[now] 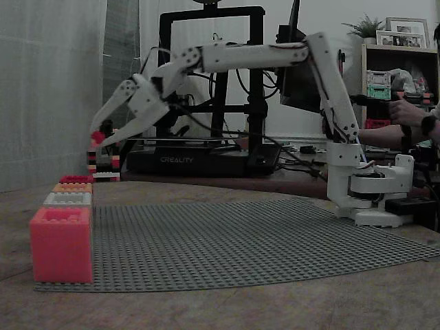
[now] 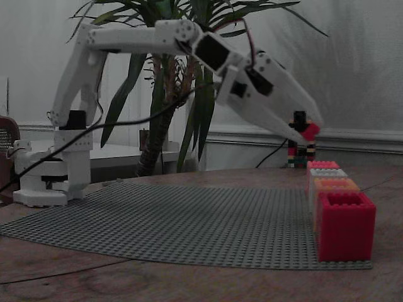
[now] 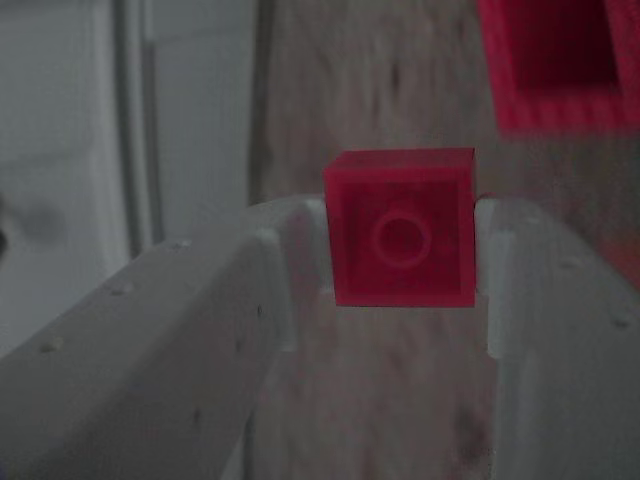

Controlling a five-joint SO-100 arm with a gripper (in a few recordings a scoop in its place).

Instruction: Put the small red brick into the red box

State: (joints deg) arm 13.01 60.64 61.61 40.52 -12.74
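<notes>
My gripper [image 1: 100,135] is shut on the small red brick [image 1: 98,137], held in the air well above the table. In the wrist view the brick [image 3: 402,240] sits squarely between the two white fingers [image 3: 290,270], studs toward the camera. The red box [image 1: 75,179] is the farthest of a row of boxes on the baseplate's left edge; in a fixed view it [image 2: 344,228] is the nearest one, below and right of the gripper [image 2: 308,131]. A red open box [image 3: 555,118] shows at the wrist view's upper right; which box it is I cannot tell.
A salmon-pink box [image 1: 60,244], a grey-white box [image 1: 67,199] and an orange box [image 1: 72,187] share the row on the grey baseplate [image 1: 247,234]. A small stack of coloured bricks [image 1: 103,163] and a black 3D printer [image 1: 206,159] stand behind. A plant [image 2: 164,82] rises behind the arm.
</notes>
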